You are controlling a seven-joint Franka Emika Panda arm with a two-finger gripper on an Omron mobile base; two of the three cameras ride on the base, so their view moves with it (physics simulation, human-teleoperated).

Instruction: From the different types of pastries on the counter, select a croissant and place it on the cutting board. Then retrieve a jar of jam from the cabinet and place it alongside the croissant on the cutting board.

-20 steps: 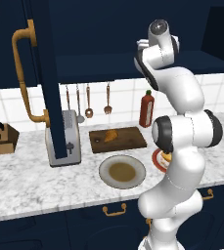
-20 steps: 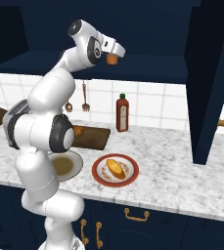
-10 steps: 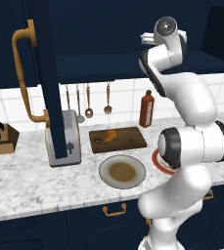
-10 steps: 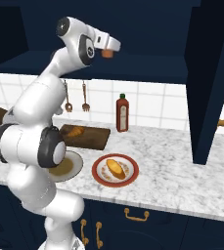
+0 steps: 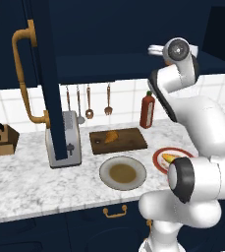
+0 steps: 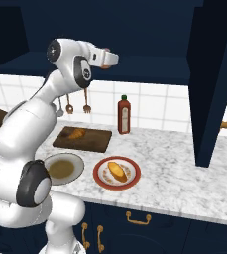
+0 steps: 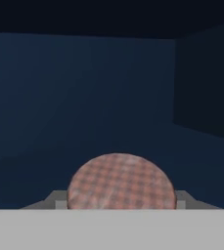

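The gripper (image 6: 105,59) is raised high in front of the open cabinet (image 6: 135,69), well above the counter (image 6: 184,163). Its two fingers are clamped on the jar of jam (image 7: 122,181). In the hand view the jar's round, pink-checked lid fills the space between the fingers, with the dark cabinet interior beyond it.

The move that follows depends on one relation. The cutting board (image 6: 92,141) lies well below the gripper, on the counter against the tiled wall. The carry therefore appears to run down and slightly toward the robot. The board's long axis runs left to right along the wall. The croissant (image 6: 77,133) lies on the left half of the board in the right base view. The free surface for the jar is the right half, toward the red sauce bottle (image 6: 124,114). There is only one arm.

Nearer the robot than the board, a grey plate (image 5: 123,173) and a red-rimmed plate (image 6: 117,172) holding the longer yellow pastry (image 6: 116,169) rest on the counter. They lie just off the probable descent path. Farther left, a toaster (image 5: 67,140) stands beside the open cabinet door (image 5: 45,74).

No brand, label or writing is legible on the jar or the bottle; the resolution is probably too low to show any.
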